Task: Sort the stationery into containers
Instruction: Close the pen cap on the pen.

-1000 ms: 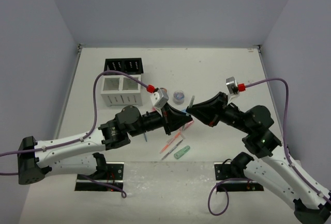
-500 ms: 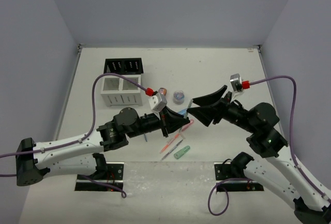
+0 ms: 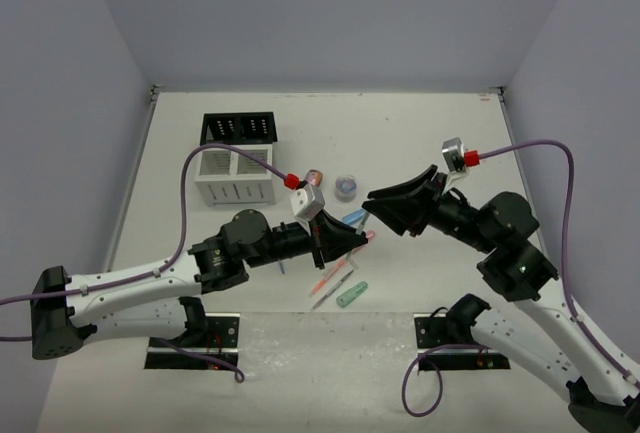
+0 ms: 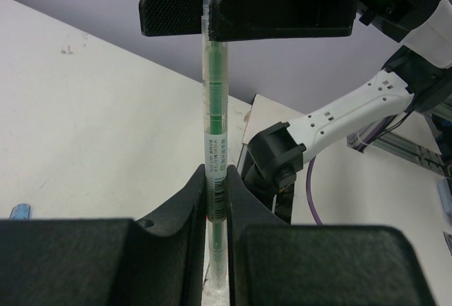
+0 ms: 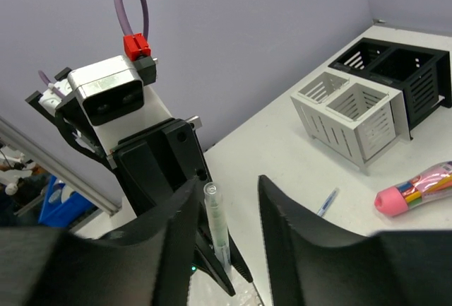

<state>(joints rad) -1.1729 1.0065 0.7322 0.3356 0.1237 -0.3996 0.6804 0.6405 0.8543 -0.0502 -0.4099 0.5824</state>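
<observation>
Being pinched by the left jaws, a clear green-cored pen [image 4: 214, 108] is being held over the counter [image 3: 420, 133], its top flanked by the spread right jaws. Sorting is judged barely started: pink tube [image 5: 417, 187], roll [image 3: 346, 186], green capsule [image 3: 351, 294] and other pens [image 3: 333, 281] are lying outside the organiser [image 5: 353, 119].

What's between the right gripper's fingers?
The top end of the clear green pen, held by the left gripper; the right wrist view shows it.

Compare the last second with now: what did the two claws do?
The right claw opened off the green pen and rose a little, its fingers now loose around the tip. The left claw kept its grip on it. The organiser and loose pens stayed put.
</observation>
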